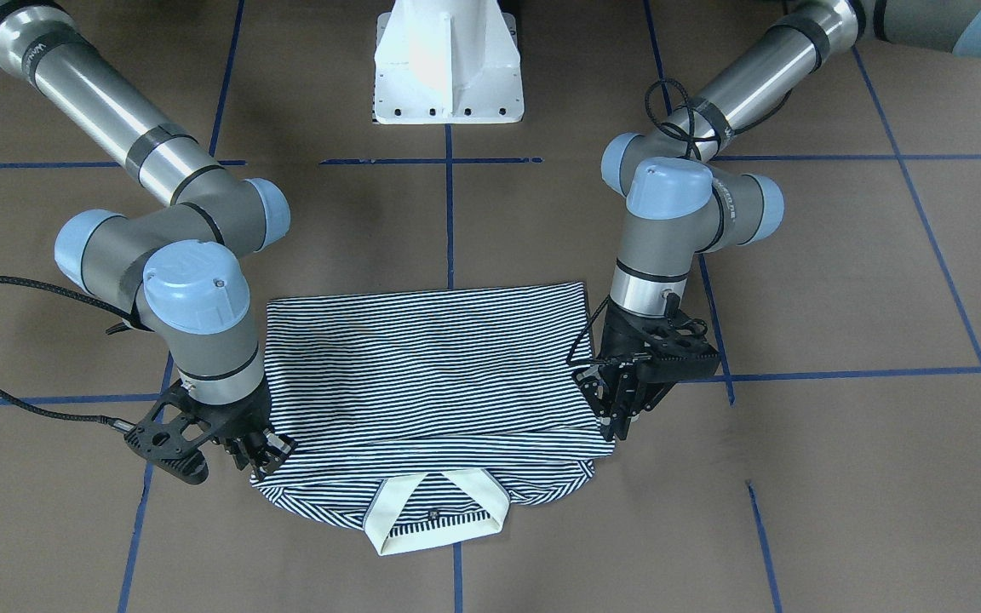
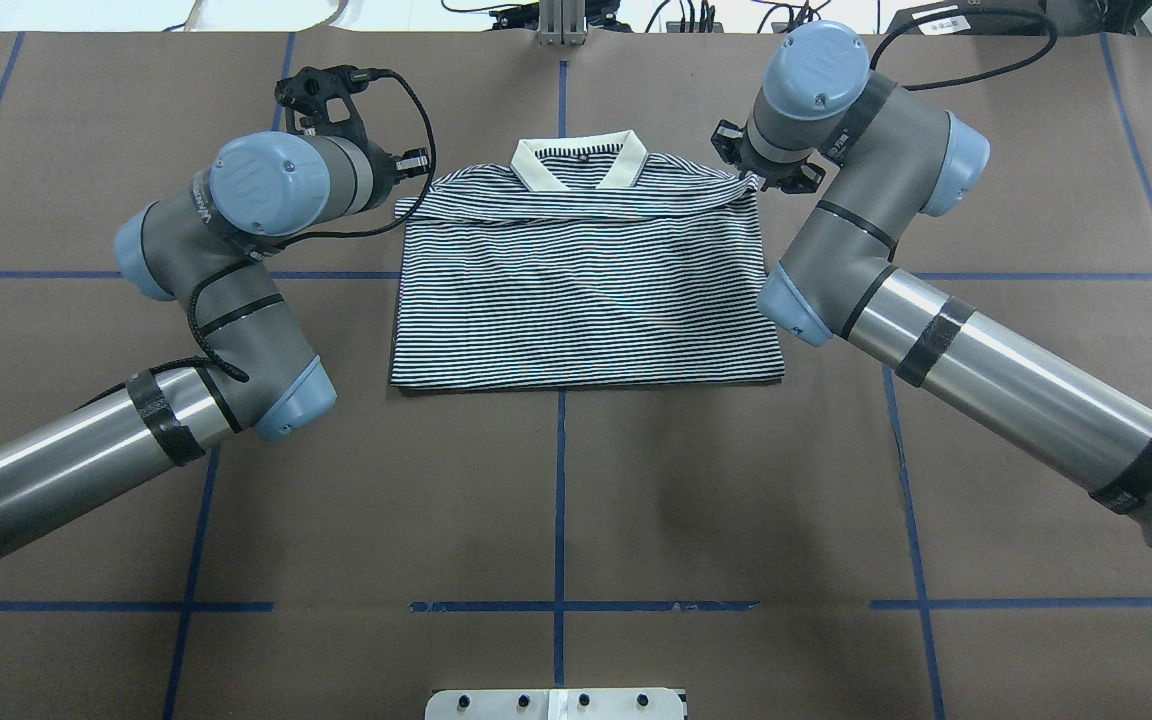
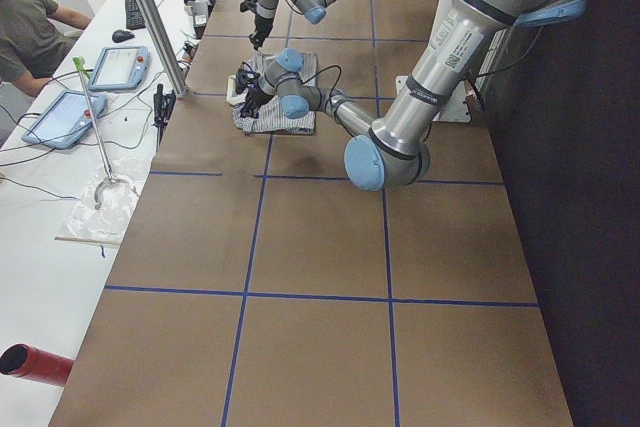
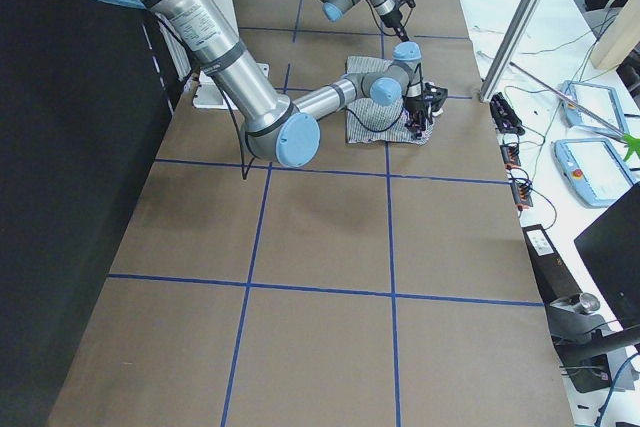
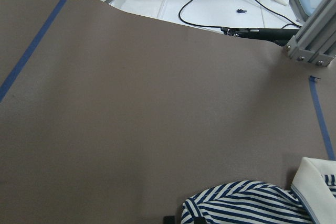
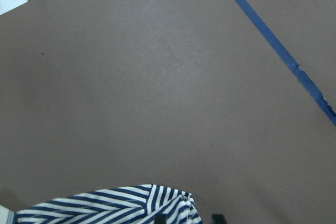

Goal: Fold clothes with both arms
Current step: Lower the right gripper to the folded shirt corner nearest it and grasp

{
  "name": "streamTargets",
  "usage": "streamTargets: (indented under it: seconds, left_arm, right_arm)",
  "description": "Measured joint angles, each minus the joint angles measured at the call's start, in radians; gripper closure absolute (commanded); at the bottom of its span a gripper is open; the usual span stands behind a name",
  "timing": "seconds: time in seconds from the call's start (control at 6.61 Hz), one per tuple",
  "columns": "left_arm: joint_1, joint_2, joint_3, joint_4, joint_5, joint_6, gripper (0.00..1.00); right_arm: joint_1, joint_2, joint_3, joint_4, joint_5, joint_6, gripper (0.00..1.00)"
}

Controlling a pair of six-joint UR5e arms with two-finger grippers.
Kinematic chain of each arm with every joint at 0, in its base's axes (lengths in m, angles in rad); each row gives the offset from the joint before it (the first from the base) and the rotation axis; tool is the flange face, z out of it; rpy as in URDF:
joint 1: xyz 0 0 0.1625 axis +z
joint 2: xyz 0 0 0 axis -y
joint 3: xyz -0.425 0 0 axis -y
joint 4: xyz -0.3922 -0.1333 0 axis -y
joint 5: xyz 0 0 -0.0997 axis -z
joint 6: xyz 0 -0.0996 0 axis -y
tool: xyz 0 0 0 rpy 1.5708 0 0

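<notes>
Exterior front-facing view gives the clearest look; the short-sleeved polo shirt with thin navy-and-white stripes [image 1: 431,366] lies flat on the brown paper-covered table with blue tape lines [image 1: 840,281], between the two arms; its lower part is doubled up over the chest, so any logo is hidden, and only the plain cream collar [image 1: 486,502] and one small dark button [image 1: 433,514] show past the fold, on the side away from the white pedestal base [image 1: 448,60].

The black two-finger left gripper [image 1: 614,426] points down at the end of the folded layer, held a little above the cloth's edge; its fingers look drawn close, yet whether cloth sits between them I cannot tell. The black two-finger right gripper [image 1: 267,455] rests at the opposite shoulder corner; its fingertips show at the cloth's edge, slightly apart.

From overhead, the silver-grey left arm [image 2: 236,230] and the silver-grey right arm [image 2: 876,180] each show their own grippers past blue-capped wrists; both arms are cut off at the frame edges. Each wrist camera catches only a sliver of stripes at the bottom edge, with the collar cropped in the left one; both side views show the shirt too small to read.
</notes>
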State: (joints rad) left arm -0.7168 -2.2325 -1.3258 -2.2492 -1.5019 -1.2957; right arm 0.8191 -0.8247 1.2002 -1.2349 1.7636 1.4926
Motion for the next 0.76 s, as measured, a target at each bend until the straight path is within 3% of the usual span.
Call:
streamTargets:
  seconds: [0.3, 0.45, 0.76]
  left_arm:
    - [-0.012, 0.003, -0.023, -0.049, -0.023, 0.0, 0.74]
    - [-0.02, 0.008, -0.054, -0.055, -0.065, -0.005, 0.74]
    - [-0.027, 0.022, -0.092, -0.058, -0.104, -0.01, 0.74]
  right_arm:
    - [0.004, -0.008, 0.023, 0.002, 0.006, 0.001, 0.36]
    - [0.002, -0.037, 0.081, 0.001, 0.016, 0.004, 0.34]
    - [-0.057, -0.211, 0.321, -0.002, 0.046, 0.067, 0.3]
